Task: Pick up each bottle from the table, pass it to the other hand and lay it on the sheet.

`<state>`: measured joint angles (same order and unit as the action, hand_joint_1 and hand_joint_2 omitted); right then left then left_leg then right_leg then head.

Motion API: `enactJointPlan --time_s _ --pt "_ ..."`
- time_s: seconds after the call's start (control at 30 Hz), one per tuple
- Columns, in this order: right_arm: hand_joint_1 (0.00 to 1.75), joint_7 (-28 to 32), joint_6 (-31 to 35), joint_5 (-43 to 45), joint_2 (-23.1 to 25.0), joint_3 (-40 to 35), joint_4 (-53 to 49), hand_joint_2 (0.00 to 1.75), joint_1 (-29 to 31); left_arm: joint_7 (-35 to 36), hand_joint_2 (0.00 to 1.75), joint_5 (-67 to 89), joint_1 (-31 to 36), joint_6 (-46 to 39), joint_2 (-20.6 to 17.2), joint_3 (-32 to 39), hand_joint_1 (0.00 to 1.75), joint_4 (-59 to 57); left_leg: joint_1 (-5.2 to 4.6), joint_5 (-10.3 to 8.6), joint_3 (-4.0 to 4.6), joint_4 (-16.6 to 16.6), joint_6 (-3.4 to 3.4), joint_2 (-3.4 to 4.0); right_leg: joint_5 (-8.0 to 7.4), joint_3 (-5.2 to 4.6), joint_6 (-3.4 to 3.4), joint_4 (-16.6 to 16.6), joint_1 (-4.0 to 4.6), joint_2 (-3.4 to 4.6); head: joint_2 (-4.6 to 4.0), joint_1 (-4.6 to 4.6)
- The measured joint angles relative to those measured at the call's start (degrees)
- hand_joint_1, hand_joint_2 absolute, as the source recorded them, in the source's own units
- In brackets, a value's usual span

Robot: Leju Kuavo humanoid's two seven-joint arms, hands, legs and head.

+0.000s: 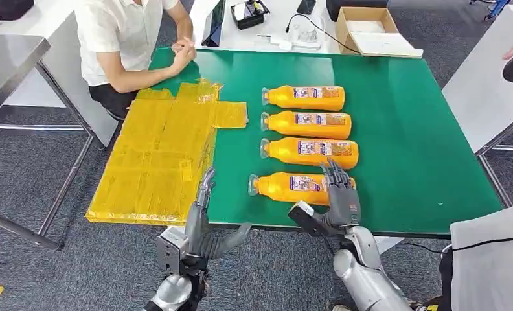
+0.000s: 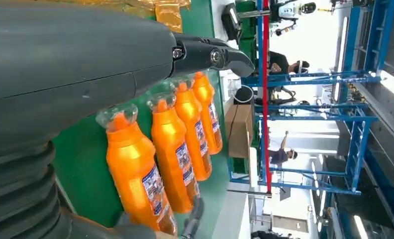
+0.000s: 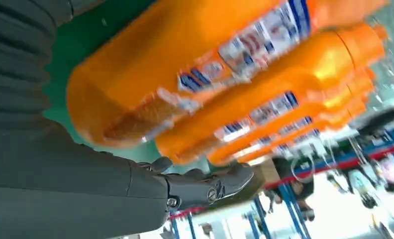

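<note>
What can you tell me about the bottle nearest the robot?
The nearest bottle is glossy orange plastic with a clear cap and a blue-and-white label. It lies on its side on the green table, cap pointing toward the yellow sheet, the last in a row of four. The right hand lies over its base end; whether it grips is unclear.

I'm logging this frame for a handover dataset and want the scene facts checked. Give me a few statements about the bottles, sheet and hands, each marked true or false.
1. Four orange bottles lie on their sides on the green table. True.
2. One bottle already lies on the yellow sheet. False: the sheet holds no bottle.
3. The right robot hand is over the nearest bottle. True.
4. The left robot hand holds a bottle. False: it is empty, fingers apart.
5. The bottles' caps point toward the sheet. True.
</note>
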<state>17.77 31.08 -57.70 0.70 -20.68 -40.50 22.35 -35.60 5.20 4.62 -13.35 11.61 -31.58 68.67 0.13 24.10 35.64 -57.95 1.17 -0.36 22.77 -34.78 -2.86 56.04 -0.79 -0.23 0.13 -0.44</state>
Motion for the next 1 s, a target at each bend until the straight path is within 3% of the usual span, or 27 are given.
enactJointPlan --time_s 0.5,1.0 --pt "0.00 -12.87 2.60 -9.66 -1.05 -3.41 4.24 1.75 3.26 1.14 1.75 1.46 -0.08 0.07 0.02 -0.29 0.00 0.20 0.00 0.00 0.00 0.00 0.00 -0.01 0.00 0.00 0.00 0.00 0.00 0.00 0.00 0.00" --pt "0.00 -13.57 0.23 -9.09 -1.09 -3.71 6.21 1.75 4.35 1.07 1.75 1.40 -0.49 -1.23 0.31 -0.07 0.00 1.22 0.00 0.00 0.00 0.00 0.00 -0.01 0.00 0.01 0.00 0.01 0.00 0.00 0.00 0.02"
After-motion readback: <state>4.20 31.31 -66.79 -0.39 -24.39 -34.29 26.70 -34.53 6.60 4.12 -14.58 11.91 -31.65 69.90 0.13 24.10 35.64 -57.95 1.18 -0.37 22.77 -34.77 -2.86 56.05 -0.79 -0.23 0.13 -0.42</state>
